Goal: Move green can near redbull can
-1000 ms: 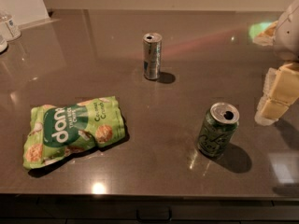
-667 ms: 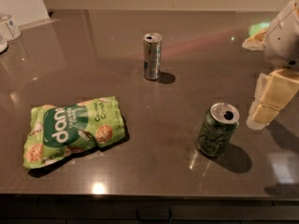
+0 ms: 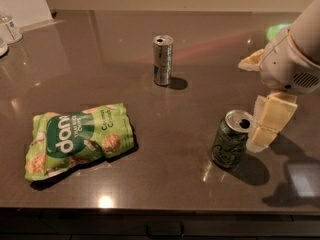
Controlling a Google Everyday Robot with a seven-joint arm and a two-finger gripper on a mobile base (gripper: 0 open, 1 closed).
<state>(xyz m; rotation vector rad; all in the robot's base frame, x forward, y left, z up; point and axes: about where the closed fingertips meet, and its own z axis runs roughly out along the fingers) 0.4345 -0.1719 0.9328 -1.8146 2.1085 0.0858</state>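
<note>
The green can (image 3: pixel 231 139) stands upright at the right of the dark tabletop, dark green with pale script and an opened silver top. The redbull can (image 3: pixel 163 60) stands upright farther back near the middle, slim, silver and blue. The gripper (image 3: pixel 267 123) hangs from the white arm at the right edge, its cream fingers right beside the green can's right side, close to its rim. Both fingers show.
A flat light-green snack bag (image 3: pixel 77 139) lies at the front left. A clear bottle (image 3: pixel 10 28) and a white board stand at the far left back. The table's front edge (image 3: pixel 160 209) runs along the bottom.
The arm and gripper have moved left and down, from apart at the right edge to right beside the green can. The cans and the bag have not moved.
</note>
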